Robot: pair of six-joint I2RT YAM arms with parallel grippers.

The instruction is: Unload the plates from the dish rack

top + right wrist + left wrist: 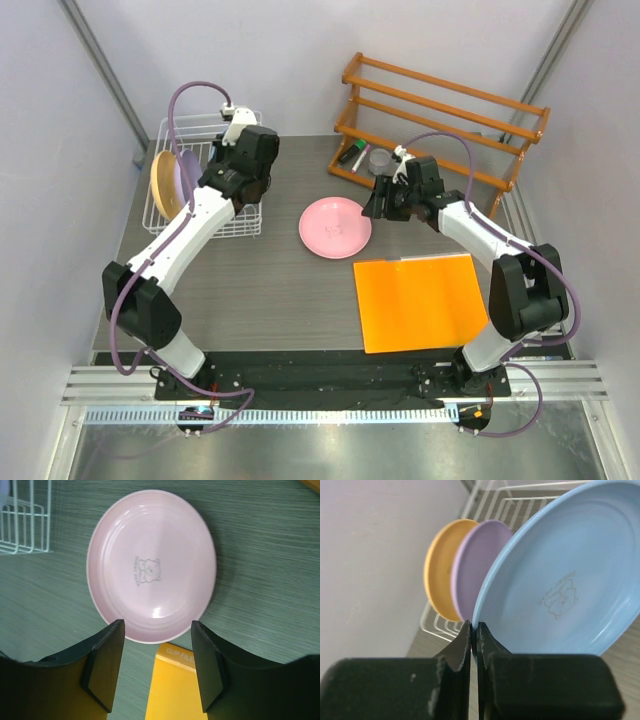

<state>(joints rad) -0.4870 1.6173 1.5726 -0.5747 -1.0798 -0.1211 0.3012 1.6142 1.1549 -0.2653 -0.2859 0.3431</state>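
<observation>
The white wire dish rack [205, 128] stands at the table's back left. In it, on edge, stand a yellow-orange plate [161, 180] and a lavender plate [184, 176]. My left gripper [214, 168] is above the rack. In the left wrist view the left gripper [474, 627] is shut on the rim of the light blue plate [560, 580], which is in front of the lavender plate [475, 565] and the yellow-orange plate [440, 570]. The pink plate [335, 227] lies flat on the table. My right gripper [157, 627] hovers open over the pink plate's [150, 565] right edge, empty.
A flat orange square sheet [418, 300] lies at the front right, its corner below the right gripper [175, 690]. An orange-brown wooden slatted shelf rack [440, 110] stands at the back right with small items under it. A rack corner shows in the right wrist view [25, 525].
</observation>
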